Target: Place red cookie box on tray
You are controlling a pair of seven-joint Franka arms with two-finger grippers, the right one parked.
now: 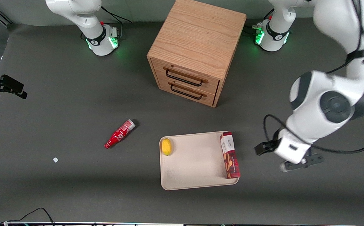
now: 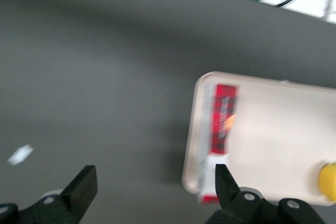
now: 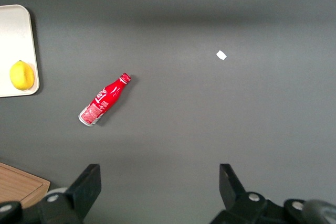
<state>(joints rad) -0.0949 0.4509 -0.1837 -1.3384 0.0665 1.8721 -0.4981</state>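
Resting along the tray's [image 1: 197, 179] edge, the red cookie box [image 1: 230, 155] perhaps overhung; the gripper [image 2: 152, 195], fingers apart, is well clear of it.

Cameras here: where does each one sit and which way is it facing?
Front view: high above, looking down on the table; shows both arm bases and the left arm's gripper beside the tray.
Left wrist view: on the working arm, looking down past open jaws at the red cookie box lying on the tray.
Right wrist view: on the parked arm, facing down at the red bottle.
All three views show the lemon.
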